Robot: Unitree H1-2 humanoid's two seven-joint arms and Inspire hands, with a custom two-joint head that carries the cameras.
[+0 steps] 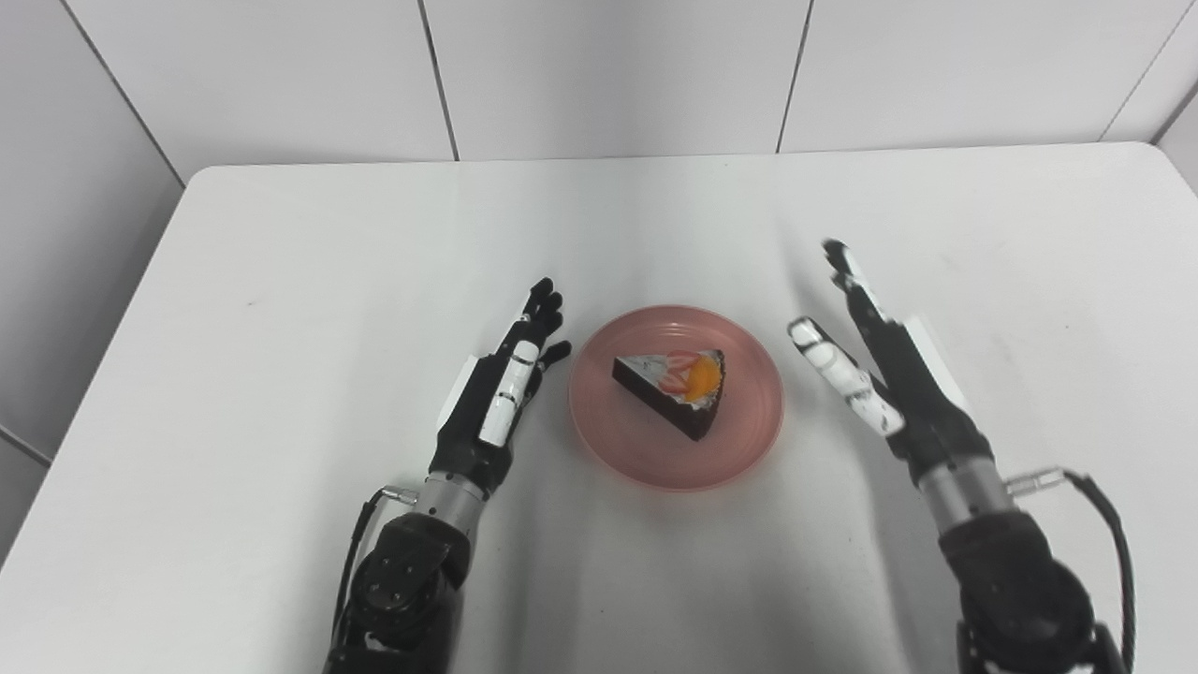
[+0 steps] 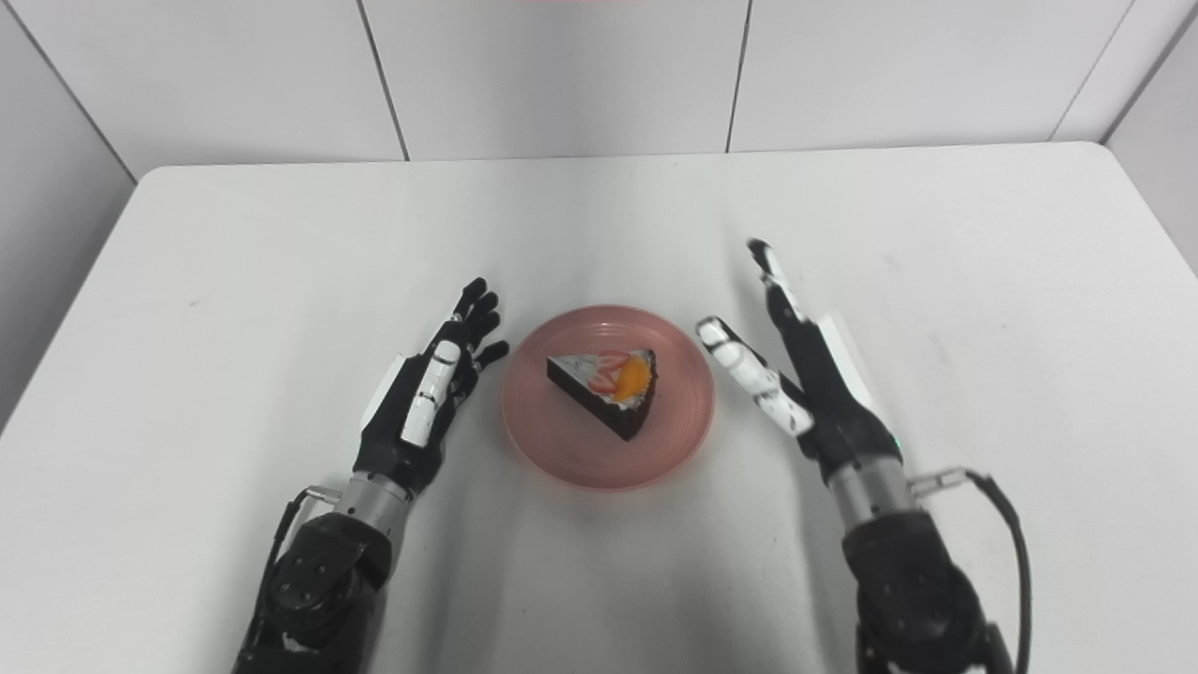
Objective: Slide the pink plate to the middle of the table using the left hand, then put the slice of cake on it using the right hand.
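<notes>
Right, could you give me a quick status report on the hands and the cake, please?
Left hand open, beside pink plate. Right hand open, clear of it. Slice of cake on plate, mid-table. Nothing in the way.

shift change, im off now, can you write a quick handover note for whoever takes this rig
Left robot hand: open, holding nothing, resting just left of the pink plate, not touching it.
Right robot hand: open, holding nothing, raised just right of the plate.
Plate sits about mid-table on the white table. The slice of cake lies on it, fruit side up, a little right of the plate's centre.
Done: plate placed, cake on plate.
Left: nothing of the task itself as far as the views show; perhaps just draw both hands back.
</notes>
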